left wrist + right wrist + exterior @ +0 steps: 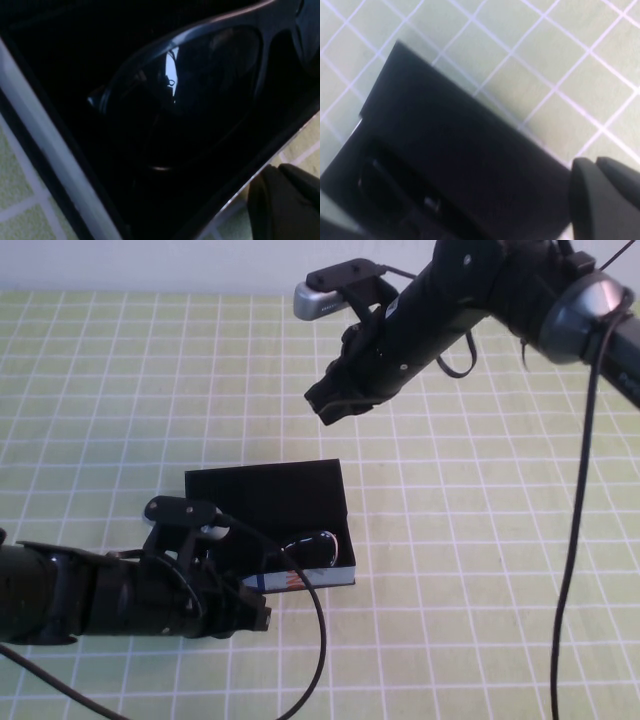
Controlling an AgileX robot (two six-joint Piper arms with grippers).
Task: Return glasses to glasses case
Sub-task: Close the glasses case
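Observation:
The glasses case (268, 496) lies open at mid-table, its black flap lid laid back and its light blue-white front edge (300, 580) toward me. The black glasses (312, 544) rest inside it; one lens (200, 90) fills the left wrist view, set between the case walls (45, 150). My left gripper (258, 618) sits low at the case's front left corner, shut and holding nothing, its tips (277, 169) just outside the case wall. My right gripper (330, 405) hangs high above the table behind the case, shut and empty (594, 162), looking down on the lid (460, 145).
A green mat with a white grid (480, 540) covers the table. Cables (318, 640) (575, 540) trail from the left arm and the right arm. The right arm's camera (335, 292) juts out above the gripper.

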